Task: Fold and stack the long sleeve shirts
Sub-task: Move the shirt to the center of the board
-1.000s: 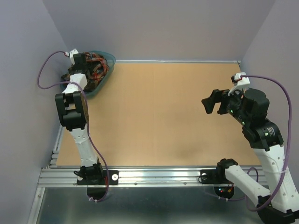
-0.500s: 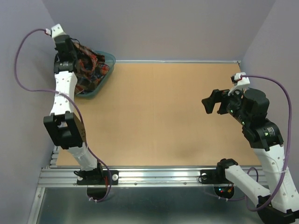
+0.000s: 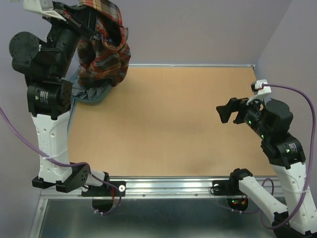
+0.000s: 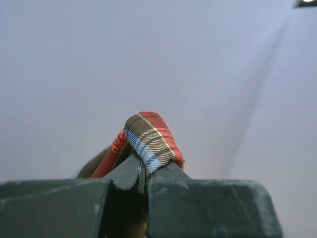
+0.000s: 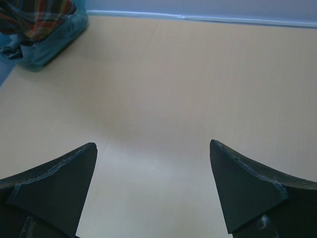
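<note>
A red, brown, navy and yellow plaid long sleeve shirt (image 3: 105, 54) hangs in a bunch high over the table's far left corner. My left gripper (image 3: 85, 21) is raised there and shut on the shirt's top. In the left wrist view a fold of the plaid shirt (image 4: 151, 136) sticks out from between the closed jaws of the left gripper (image 4: 143, 167). The shirt's lower end reaches down to the teal basket (image 3: 91, 97). My right gripper (image 3: 226, 112) hovers open over the table's right side, far from the shirt; nothing lies between its fingers (image 5: 55, 181).
The tan table (image 3: 173, 124) is bounded by lilac walls on three sides. The teal basket (image 5: 52, 42) with plaid cloth (image 5: 34, 15) above it shows at the far left of the right wrist view. A metal rail (image 3: 163, 187) runs along the near edge.
My left arm has swung up from the basket, lifting the plaid shirt out so that it hangs in the air. The right arm has shifted only slightly.
</note>
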You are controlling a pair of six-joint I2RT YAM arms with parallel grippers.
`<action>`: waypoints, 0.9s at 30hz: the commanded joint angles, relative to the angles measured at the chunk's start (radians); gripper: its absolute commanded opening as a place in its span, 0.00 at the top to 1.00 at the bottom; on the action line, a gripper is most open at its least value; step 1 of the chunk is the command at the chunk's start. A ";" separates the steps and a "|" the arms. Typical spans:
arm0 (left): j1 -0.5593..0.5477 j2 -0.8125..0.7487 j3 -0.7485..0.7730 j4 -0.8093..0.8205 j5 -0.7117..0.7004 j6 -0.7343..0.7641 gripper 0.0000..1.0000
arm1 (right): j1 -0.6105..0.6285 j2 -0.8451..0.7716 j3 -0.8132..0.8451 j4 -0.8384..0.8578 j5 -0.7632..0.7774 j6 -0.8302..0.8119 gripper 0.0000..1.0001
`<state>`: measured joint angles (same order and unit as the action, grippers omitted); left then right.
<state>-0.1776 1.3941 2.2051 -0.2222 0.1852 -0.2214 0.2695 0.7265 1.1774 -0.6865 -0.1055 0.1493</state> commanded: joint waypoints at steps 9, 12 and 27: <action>-0.025 -0.121 0.105 0.375 0.537 -0.412 1.00 | 0.007 -0.009 0.060 0.056 0.009 0.001 0.00; -0.025 -0.126 0.079 0.460 0.572 -0.458 1.00 | 0.005 -0.006 0.062 0.058 0.010 0.001 0.00; 0.067 -0.136 -0.761 0.226 0.165 -0.204 0.61 | 0.005 0.010 0.001 0.059 -0.075 -0.013 0.00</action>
<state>-0.1802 1.2613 1.6005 0.1562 0.6285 -0.6044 0.2695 0.7303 1.1774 -0.6800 -0.1246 0.1524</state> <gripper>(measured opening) 0.266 0.999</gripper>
